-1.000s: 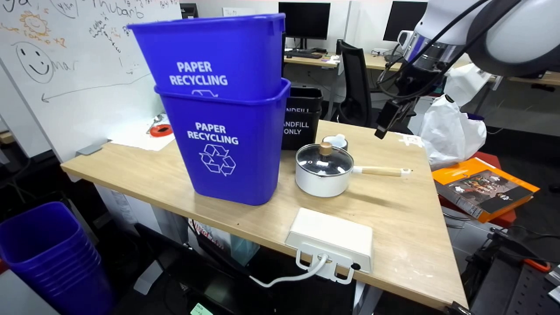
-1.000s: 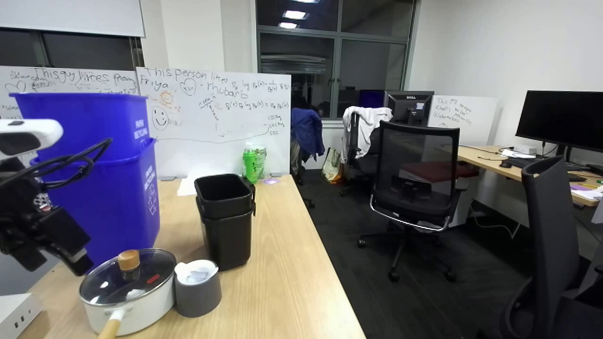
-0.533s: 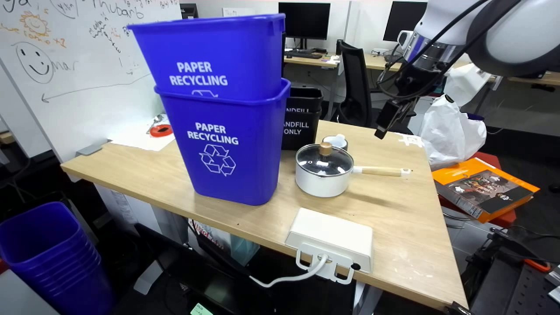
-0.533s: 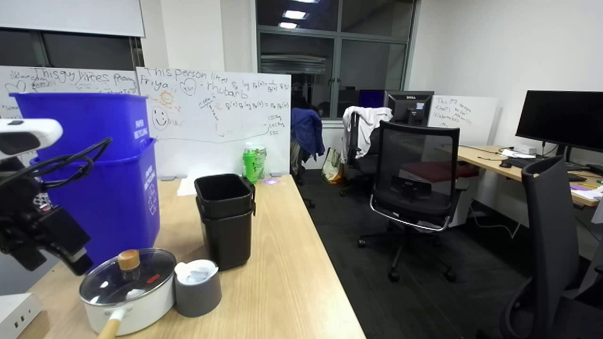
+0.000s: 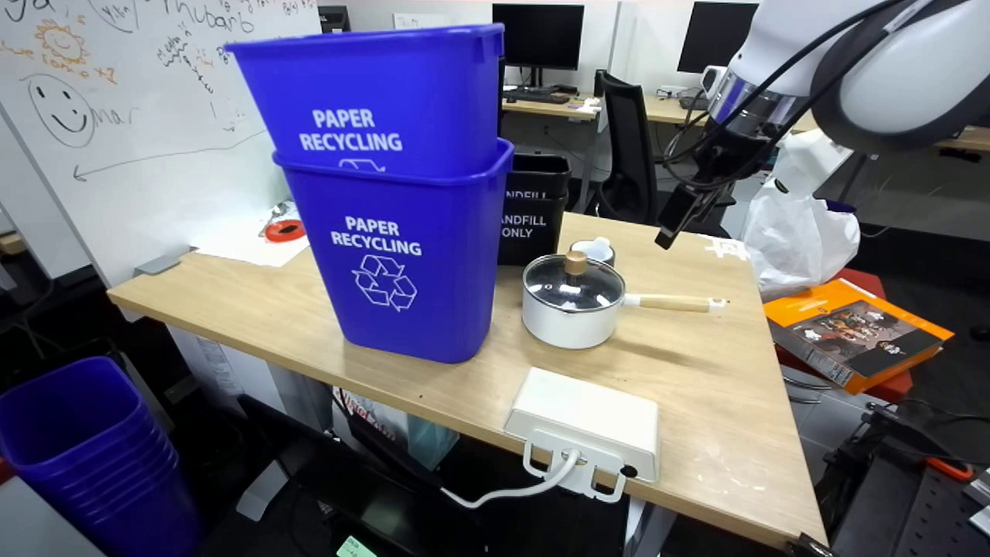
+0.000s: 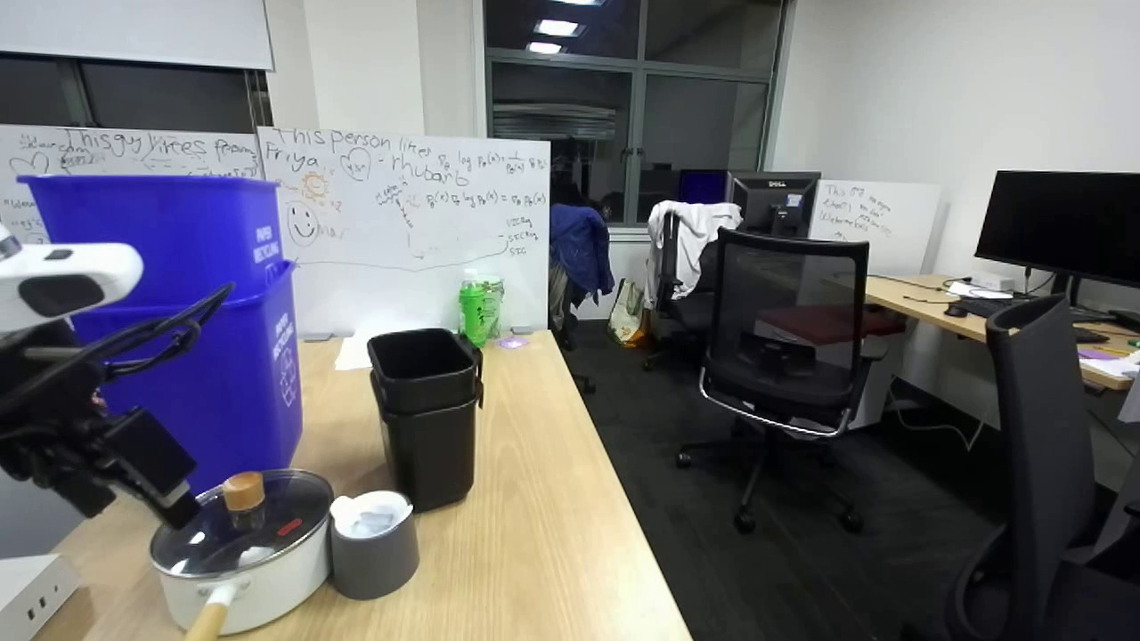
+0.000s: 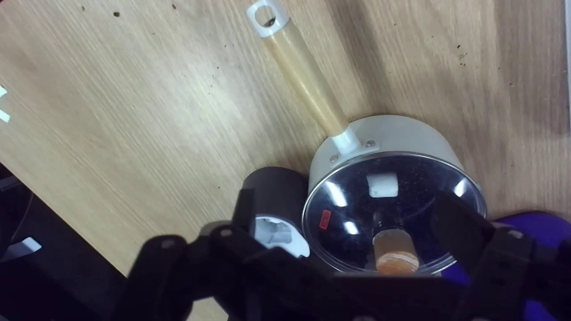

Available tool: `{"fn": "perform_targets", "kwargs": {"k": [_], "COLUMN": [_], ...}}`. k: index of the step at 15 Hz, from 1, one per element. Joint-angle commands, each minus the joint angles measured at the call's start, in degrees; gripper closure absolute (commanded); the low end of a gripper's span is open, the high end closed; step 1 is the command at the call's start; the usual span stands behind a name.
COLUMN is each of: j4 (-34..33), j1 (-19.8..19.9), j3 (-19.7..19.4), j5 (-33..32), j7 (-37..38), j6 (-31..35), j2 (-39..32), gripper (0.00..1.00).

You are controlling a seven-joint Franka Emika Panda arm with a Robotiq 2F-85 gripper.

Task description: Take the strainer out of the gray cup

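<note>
The gray cup [image 6: 374, 565] stands upright on the table against the pan. It shows partly behind the pan in an exterior view [image 5: 611, 259], and in the wrist view [image 7: 276, 191]. The white strainer [image 6: 370, 516] sits in its mouth with a small tab over the rim; it also shows in the wrist view [image 7: 292, 245]. My gripper [image 7: 352, 214] is open and empty, its fingers wide apart. In the wrist view the left finger [image 7: 244, 207] overlaps the cup's edge and the right one lies over the lid. In an exterior view the gripper hangs above the table, right of the cup.
A white pan [image 5: 572, 325] with a glass lid, wooden knob [image 6: 243, 491] and long handle [image 5: 673, 303] touches the cup. A black bin [image 6: 427, 445] stands behind the cup. Tall stacked blue bins [image 5: 402, 255] and a white box [image 5: 584, 414] are also on the table.
My gripper has moved slightly: right and down in one exterior view, a little left and down in another. The cup, strainer and pan have not moved.
</note>
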State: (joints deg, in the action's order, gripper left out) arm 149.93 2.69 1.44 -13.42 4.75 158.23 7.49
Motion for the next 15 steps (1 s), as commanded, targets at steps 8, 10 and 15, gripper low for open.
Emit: {"fn": "perform_targets", "kwargs": {"k": [8, 10, 15], "j4": [-1.7, -2.4, -2.5], "j1": [1.4, 1.4, 1.4], "j3": [-3.1, -3.3, -3.3], "j5": [-4.7, -5.0, -5.0], "j7": [1.0, 1.2, 1.2], "j6": [13.4, 14.0, 14.0], "j2": [-9.7, -10.6, -10.6], "gripper": [0.00, 0.00, 0.00]}}
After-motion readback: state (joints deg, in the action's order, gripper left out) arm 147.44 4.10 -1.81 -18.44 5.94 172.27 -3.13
